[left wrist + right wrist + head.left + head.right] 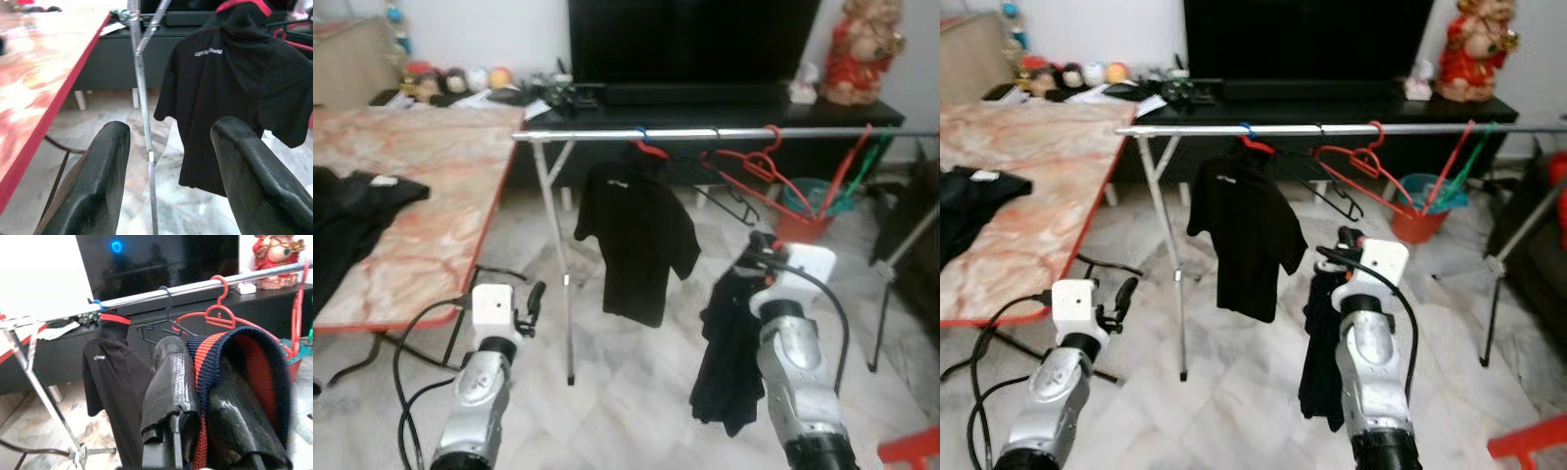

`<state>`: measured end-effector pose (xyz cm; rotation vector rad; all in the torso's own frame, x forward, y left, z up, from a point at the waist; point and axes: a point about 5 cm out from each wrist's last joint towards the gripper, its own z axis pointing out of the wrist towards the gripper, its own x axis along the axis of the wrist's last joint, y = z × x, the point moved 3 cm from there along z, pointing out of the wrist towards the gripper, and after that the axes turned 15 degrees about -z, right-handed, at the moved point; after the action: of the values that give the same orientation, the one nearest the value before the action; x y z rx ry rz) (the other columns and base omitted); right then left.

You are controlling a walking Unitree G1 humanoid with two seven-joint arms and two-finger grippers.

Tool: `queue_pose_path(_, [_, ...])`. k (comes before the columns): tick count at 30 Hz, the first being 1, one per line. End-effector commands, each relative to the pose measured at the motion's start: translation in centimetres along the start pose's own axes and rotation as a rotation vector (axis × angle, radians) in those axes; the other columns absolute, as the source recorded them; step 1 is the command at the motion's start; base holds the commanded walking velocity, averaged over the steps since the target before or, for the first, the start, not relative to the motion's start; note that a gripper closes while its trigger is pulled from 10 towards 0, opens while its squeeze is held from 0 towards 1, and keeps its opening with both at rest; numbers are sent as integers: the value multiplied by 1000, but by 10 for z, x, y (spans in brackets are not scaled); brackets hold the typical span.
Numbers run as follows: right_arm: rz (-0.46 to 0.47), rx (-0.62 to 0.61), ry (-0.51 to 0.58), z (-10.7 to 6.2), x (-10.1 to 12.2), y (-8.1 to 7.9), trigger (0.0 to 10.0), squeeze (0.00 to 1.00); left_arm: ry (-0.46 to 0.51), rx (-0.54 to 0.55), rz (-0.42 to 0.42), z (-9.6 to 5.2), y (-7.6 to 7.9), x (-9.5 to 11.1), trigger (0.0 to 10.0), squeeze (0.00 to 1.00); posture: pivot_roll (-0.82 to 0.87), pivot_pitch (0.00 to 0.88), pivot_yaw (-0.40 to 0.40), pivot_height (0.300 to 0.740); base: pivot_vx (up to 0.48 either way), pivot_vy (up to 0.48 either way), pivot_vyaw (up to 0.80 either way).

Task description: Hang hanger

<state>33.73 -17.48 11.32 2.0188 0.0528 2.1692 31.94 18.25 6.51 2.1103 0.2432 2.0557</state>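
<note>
A silver clothes rail (705,133) runs across in front of the TV stand. On it hang a black polo shirt (636,235) on a hanger, two empty red hangers (754,166) and a thin black hanger (732,202). My right gripper (200,357) is shut on the navy-and-red striped collar (230,340) of a dark garment (729,362), which droops below the gripper, under the rail and to the right of the polo shirt. Whether a hanger is inside that garment I cannot tell. My left gripper (168,161) is open and holds nothing, low beside the table.
A marble-patterned table (431,186) with a red edge stands at the left, a black garment (347,201) lying on it. The rail's leg (558,255) stands between my arms. An orange bucket (801,223) stands behind the hangers. Cables (411,352) run along my arms. A red stool (913,448) is at the bottom right.
</note>
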Motion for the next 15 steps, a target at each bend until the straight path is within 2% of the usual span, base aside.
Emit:
queue_pose_path(1, [-8,-26,4,1,2,10,10000,0,7,-30,-6,3,10,3,10000,0,-49,0,16,740,480,0,0])
queue_pose_path(15, [0,-28,0,1,1,9,10000,0,6,-36,-9,2,11,3,10000,0,-48,0,15,740,475,0,0])
